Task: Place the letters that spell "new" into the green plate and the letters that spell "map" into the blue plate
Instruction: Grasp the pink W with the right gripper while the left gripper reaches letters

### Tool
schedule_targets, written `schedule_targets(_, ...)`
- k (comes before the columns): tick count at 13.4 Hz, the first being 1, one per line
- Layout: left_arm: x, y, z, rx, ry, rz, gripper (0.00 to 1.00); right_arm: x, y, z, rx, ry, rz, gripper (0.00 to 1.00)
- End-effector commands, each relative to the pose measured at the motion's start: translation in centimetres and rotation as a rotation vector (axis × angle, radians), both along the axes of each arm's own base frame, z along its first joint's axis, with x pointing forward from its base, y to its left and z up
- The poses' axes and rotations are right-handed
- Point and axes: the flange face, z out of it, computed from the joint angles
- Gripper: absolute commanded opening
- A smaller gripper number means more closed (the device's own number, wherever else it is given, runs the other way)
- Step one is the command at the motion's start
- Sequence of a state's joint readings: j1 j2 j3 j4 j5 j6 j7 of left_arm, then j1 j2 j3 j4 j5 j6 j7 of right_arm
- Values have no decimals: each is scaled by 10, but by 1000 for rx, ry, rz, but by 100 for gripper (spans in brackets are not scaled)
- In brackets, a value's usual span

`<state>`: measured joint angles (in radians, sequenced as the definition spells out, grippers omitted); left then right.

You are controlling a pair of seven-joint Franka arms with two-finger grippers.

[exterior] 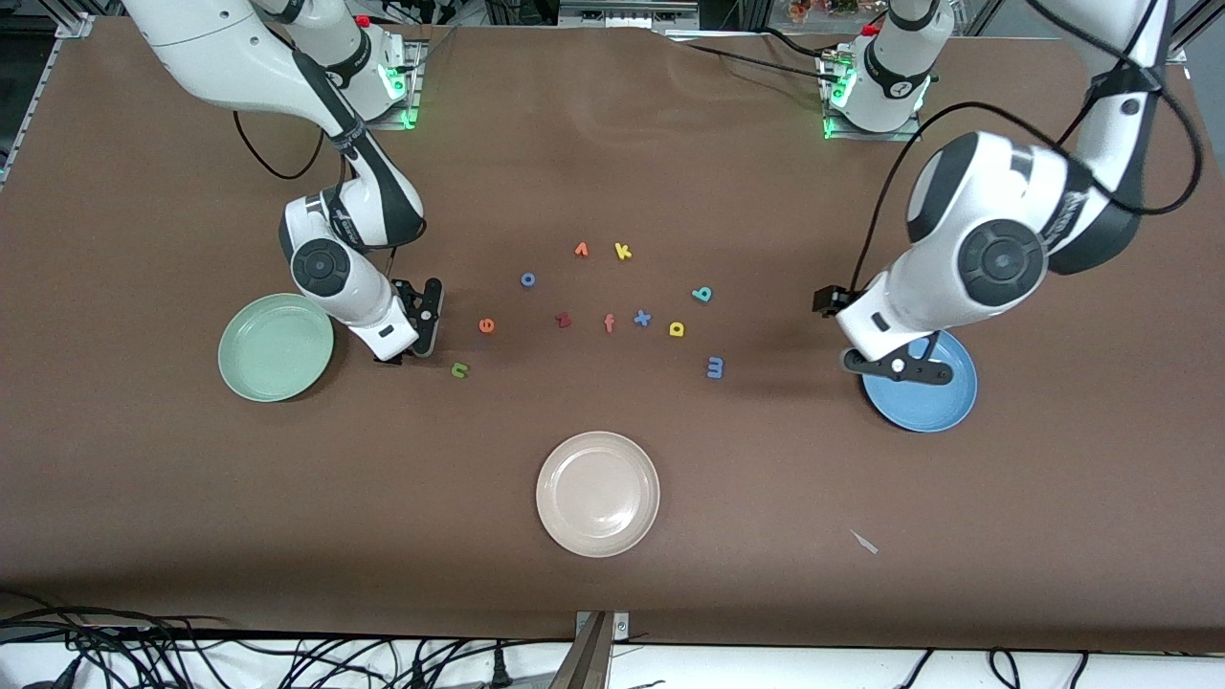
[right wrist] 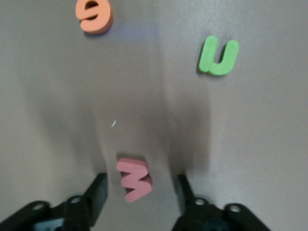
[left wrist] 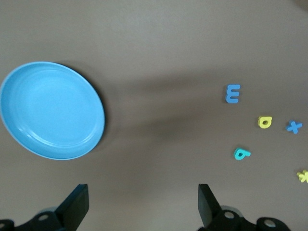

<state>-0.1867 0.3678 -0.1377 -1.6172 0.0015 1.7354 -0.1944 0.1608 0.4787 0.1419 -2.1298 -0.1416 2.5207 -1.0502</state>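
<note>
R gripper [right wrist: 139, 192] down at table beside green plate [exterior: 276, 346], fingers part-spread either side of pink w [right wrist: 134, 179], not yet pinching; w's long axis runs along gap. Green n [right wrist: 219, 56], orange e [right wrist: 94, 16] near, flat foam. L gripper [left wrist: 142, 209] spread wide, empty, moves from blue plate [left wrist: 50, 109] toward letters; m, a, p w/ the loose letters mid-table.

w [right wrist: 134, 179] between right gripper [right wrist: 139, 192] fingers, beside green plate [exterior: 276, 346], n [exterior: 459, 370] and e [exterior: 486, 325] nearby
</note>
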Motion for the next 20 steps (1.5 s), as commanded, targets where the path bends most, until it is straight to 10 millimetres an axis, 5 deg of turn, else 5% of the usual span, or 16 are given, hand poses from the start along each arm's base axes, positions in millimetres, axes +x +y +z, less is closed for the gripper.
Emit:
schedule_targets(1,7,-32,-5,-8,-11,40,100,-7,7,-1,1,-7,38,43)
schedule_targets(2,7,-40,-15,0,-5,50,100,-8,10,-1,1,-7,44,30)
schedule_targets(5,15,-45,-25,-21,-39,66,100,-9,12,-1,2,-9,49,18)
schedule_targets(7,12,-54,-35,-17,-28,53,100,-9,17,-1,3,-11,57,0)
schedule_targets(14,6,-92,-72,0,-35,102,100,6,15,19,-2,-26,9,0)
schedule_targets(18,-2,-122,-96,8,-59,142,100,26,7,66,-78,47,-147,0)
schedule_targets(20,-5,-139,-108,-1,-83,166,100,40,-21,84,-135,106,-243,0)
